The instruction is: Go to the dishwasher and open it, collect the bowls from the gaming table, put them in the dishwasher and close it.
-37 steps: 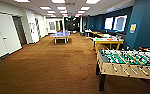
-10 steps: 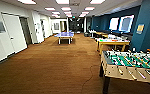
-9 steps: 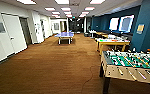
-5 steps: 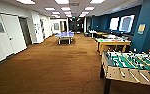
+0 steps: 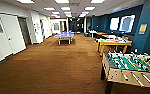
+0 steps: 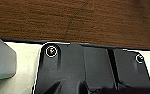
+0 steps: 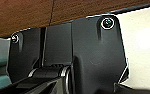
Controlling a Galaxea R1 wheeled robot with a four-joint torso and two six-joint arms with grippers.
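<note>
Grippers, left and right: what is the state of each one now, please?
Left gripper: cannot be told.
Right gripper: cannot be told.

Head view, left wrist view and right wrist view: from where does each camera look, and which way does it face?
Head view: high on the robot, facing forward and down a long room, over brown floor to the table-football table, the yellow-edged gaming table and a blue table.
Left wrist view: on the left wrist, facing the floor; the robot's dark plate shows.
Right wrist view: on the right wrist, facing the floor; the dark plate shows.
Shared: all three see the brown floor.
</note>
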